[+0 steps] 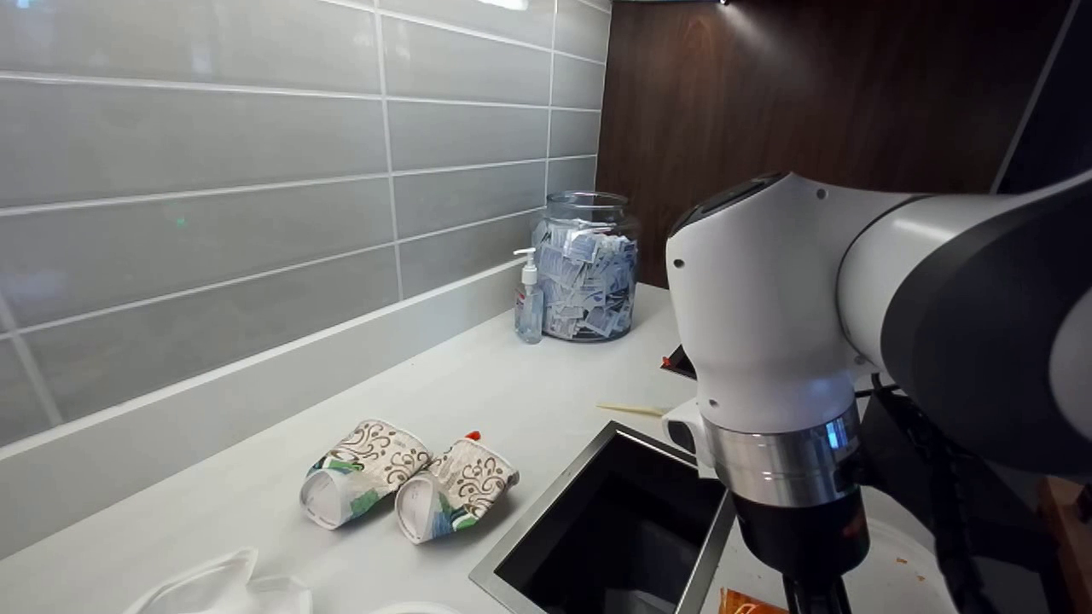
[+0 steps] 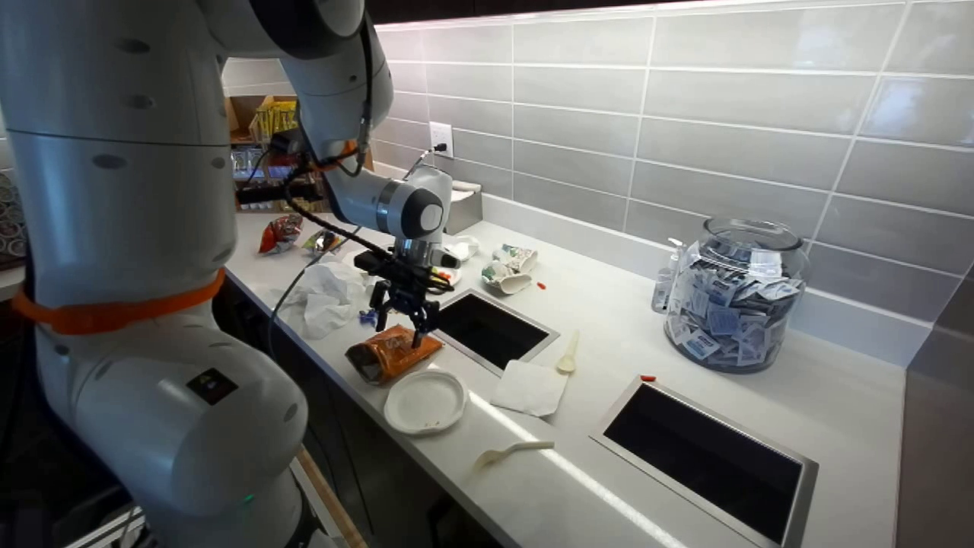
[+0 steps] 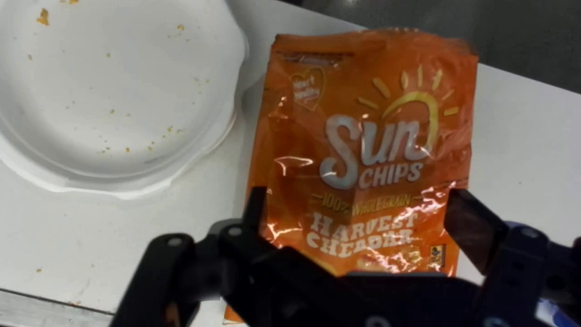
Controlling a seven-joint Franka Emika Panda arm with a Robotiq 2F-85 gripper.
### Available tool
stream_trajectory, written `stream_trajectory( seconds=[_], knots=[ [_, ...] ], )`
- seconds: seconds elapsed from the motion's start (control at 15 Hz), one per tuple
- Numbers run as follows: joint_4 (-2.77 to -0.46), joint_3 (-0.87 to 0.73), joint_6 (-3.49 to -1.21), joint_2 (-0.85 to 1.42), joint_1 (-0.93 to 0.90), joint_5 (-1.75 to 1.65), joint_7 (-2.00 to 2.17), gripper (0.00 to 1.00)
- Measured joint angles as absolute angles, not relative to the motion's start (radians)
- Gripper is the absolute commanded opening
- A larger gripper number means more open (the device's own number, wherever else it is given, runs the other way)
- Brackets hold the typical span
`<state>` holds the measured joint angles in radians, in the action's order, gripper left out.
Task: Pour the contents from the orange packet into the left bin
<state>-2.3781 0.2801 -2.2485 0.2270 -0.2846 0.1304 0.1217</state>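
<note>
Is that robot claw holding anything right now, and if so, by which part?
Nothing is held: the gripper is open, its jaws spread wide over the orange packet, which lies on the counter.

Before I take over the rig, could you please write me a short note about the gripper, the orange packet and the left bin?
Gripper: open, jaws apart on either side of the orange packet; contact not clear.
Packet: lying on the counter, beside the white plate.
Left bin: the metal-rimmed opening nearer to the packet.
Done: the gripper is over the packet. Pouring I cannot confirm: the packet's fill is hidden and the bin is dark inside.
Left, if not poured yet: probably grip the packet, lift it and tip it over the left bin.
</note>
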Motion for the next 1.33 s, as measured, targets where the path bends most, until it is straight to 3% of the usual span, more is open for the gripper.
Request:
stream_trajectory(
  seconds=[0.13,0.2,0.33,0.87,0.93,1.33],
  knots=[
    [-2.381,0.28,-2.255,0.233,-0.285,0.13,0.12,1.0],
    [-2.381,0.28,-2.256,0.236,-0.285,0.13,0.119,0.75],
    [-2.381,0.28,-2.257,0.241,-0.285,0.13,0.117,0.66],
    [-2.381,0.277,-2.258,0.242,-0.284,0.13,0.116,0.04],
    [-2.381,0.277,-2.259,0.242,-0.283,0.13,0.116,0.0],
    [-2.381,0.277,-2.275,0.242,-0.278,0.134,0.114,0.0]
  ],
)
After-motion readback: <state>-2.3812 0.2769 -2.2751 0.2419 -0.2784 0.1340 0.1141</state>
